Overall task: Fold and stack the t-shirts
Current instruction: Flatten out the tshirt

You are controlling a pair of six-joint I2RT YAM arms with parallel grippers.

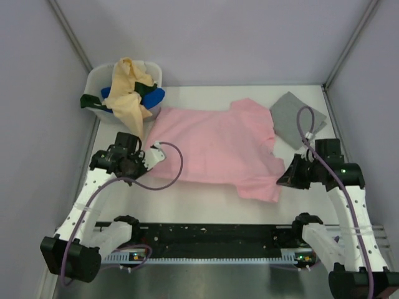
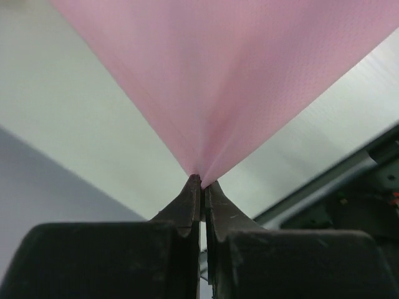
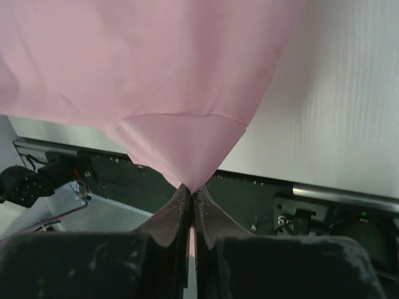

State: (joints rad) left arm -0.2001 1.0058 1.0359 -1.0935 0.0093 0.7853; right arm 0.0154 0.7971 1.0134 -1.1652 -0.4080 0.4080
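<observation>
**Q:** Now, item one: what is it, and where does it lie?

**A:** One light pink soft cloth t-shirt (image 1: 215,146), held up by both grippers over the middle of the white table (image 1: 206,205). Its sleeves, at the right end, point to the far and near sides.

**Q:** State of the claws?

**A:** The left gripper (image 2: 201,182) is closed tight on a pinch of the shirt's near-left edge, with the cloth fanning away from its tips. The right gripper (image 3: 190,189) is likewise clamped on a hemmed corner at the near right.

**Q:** How will it handle?

**A:** By my judgement it is light, limp and thin. It will sag between the two pinches and drape wherever it is unsupported. It is not fragile, though a small pinch may slip if tugged hard. The best holds are hems and corners, lifted evenly on both sides.

**Q:** Other stock?

**A:** One grey folded cloth tee (image 1: 298,118) lies at the far right, just beside the pink shirt. One white plastic tub (image 1: 98,80) stands at the far left. A pale yellow crumpled tee (image 1: 129,93) spills over its rim, with blue cloth (image 1: 156,96) and dark green cloth (image 1: 93,101) beneath it.
</observation>
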